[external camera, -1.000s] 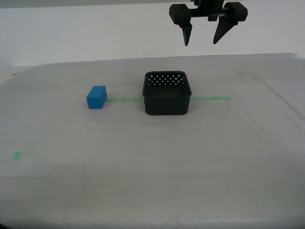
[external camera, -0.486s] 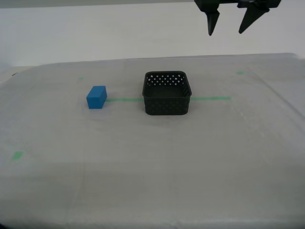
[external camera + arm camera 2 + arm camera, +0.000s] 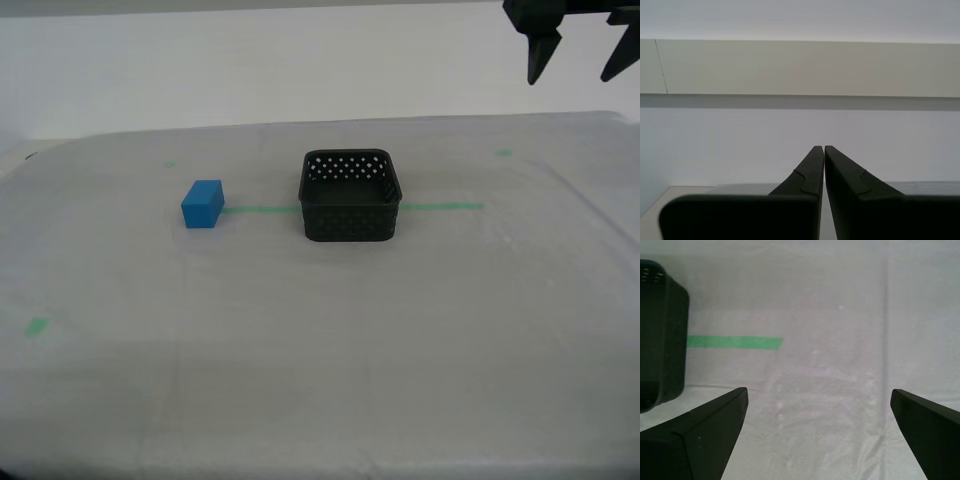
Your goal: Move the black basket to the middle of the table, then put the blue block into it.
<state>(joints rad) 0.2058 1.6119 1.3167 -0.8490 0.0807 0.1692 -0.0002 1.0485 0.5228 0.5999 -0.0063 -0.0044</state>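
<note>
The black basket (image 3: 350, 222) stands empty near the middle of the table (image 3: 320, 360), on the green tape line (image 3: 442, 207). The blue block (image 3: 203, 204) lies on the cloth to the exterior view's left of the basket, about a basket's width away. My first gripper (image 3: 570, 80) hangs open and empty high above the table, toward the exterior view's right of the basket. Its wrist view shows the open gripper (image 3: 818, 392) over bare cloth, with the basket's wall (image 3: 660, 340) at the frame's edge. My second gripper (image 3: 823, 147) is shut and empty, facing a pale wall, and does not show in the exterior view.
Small green tape bits lie at the far right (image 3: 504, 153), the far left (image 3: 170, 164) and the near left (image 3: 37, 326) of the cloth. The tape line (image 3: 735, 342) also shows in the first wrist view. A white wall stands behind the table.
My first gripper has moved up and toward the exterior view's right, away from above the basket, staying open. The basket and block have not moved.
</note>
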